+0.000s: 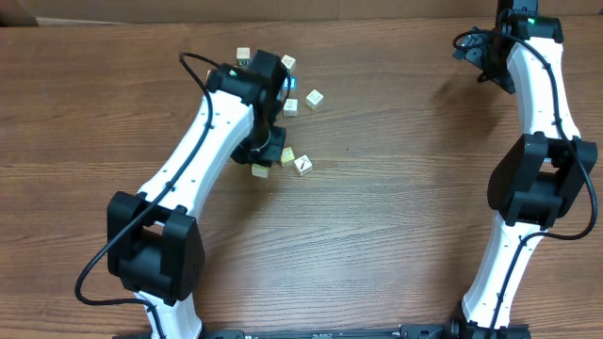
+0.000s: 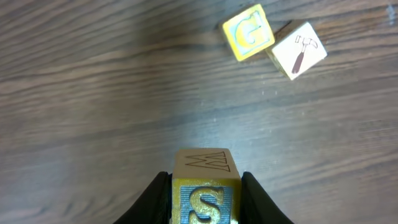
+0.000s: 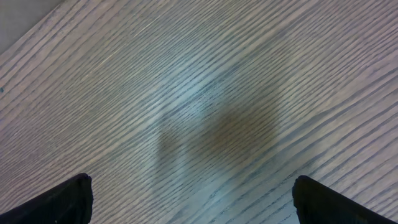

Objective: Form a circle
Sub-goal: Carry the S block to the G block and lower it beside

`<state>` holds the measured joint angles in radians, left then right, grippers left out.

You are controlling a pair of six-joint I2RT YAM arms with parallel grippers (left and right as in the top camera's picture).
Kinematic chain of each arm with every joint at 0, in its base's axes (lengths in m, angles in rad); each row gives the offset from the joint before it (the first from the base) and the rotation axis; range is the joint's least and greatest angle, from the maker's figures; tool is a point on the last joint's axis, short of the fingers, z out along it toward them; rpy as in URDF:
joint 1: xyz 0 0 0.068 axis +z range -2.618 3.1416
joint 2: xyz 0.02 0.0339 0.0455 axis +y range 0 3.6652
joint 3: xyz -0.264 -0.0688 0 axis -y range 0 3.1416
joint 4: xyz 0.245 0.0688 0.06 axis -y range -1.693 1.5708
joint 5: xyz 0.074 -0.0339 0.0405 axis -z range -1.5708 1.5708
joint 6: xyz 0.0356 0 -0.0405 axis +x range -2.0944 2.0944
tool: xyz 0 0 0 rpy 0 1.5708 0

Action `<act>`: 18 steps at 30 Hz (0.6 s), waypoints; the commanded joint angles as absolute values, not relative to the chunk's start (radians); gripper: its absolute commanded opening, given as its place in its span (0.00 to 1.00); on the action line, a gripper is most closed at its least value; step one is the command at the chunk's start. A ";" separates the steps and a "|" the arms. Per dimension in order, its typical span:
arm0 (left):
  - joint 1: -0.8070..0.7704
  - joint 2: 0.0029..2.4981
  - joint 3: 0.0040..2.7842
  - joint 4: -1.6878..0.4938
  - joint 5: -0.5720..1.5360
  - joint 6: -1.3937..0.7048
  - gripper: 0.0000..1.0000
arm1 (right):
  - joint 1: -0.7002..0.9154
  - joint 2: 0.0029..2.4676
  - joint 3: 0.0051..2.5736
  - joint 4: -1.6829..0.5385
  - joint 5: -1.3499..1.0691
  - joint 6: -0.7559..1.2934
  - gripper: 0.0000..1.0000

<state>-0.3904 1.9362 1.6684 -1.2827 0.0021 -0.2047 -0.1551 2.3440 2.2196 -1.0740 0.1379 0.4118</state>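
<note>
One little yellow wooden S cube (image 2: 200,163) is pinched in the left gripper (image 2: 205,208). Next it likely goes down beside the yellow G cube (image 2: 249,32). The right gripper (image 3: 196,202) is spread wide.

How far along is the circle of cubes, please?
Done: the G cube and hammer cube sit touching. In hand: the left gripper holds the S cube near them. Left: no ring yet; loose cubes lie scattered, right gripper open over the table.

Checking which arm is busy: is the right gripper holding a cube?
No, the right gripper stands wide open, with nothing between its fingers.
</note>
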 commanded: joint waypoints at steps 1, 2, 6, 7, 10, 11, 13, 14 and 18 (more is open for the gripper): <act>-0.405 1.936 1.582 -1.216 -0.011 -0.145 0.22 | -0.153 2.319 2.232 -1.072 0.146 0.412 1.00; -0.409 1.936 1.555 -1.195 -0.010 -0.123 0.22 | -0.153 2.319 2.232 -1.072 0.146 0.412 1.00; -0.427 1.936 1.463 -1.124 -0.010 -0.036 0.24 | -0.153 2.319 2.232 -1.072 0.146 0.412 1.00; -0.432 1.936 1.446 -1.102 -0.010 -0.015 0.24 | -0.153 2.319 2.232 -1.072 0.146 0.412 1.00; -0.437 1.936 1.426 -1.052 -0.011 0.039 0.21 | -0.153 2.319 2.232 -1.072 0.146 0.412 1.00; -0.437 1.936 1.424 -1.038 -0.011 0.058 0.21 | -0.153 2.319 2.232 -1.072 0.146 0.412 1.00; -0.437 1.936 1.421 -1.007 -0.011 0.102 0.21 | -0.153 2.319 2.232 -1.072 0.146 0.412 1.00; -0.437 1.936 1.417 -0.989 -0.011 0.127 0.21 | -0.153 2.319 2.232 -1.072 0.146 0.412 1.00; -0.439 1.937 1.396 -0.931 -0.011 0.212 0.22 | -0.153 2.319 2.232 -1.072 0.146 0.412 1.00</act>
<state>-0.4324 1.9362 1.4193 -0.9501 0.0013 0.0986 -0.1551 2.3440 2.2196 -1.0737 0.1383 0.4122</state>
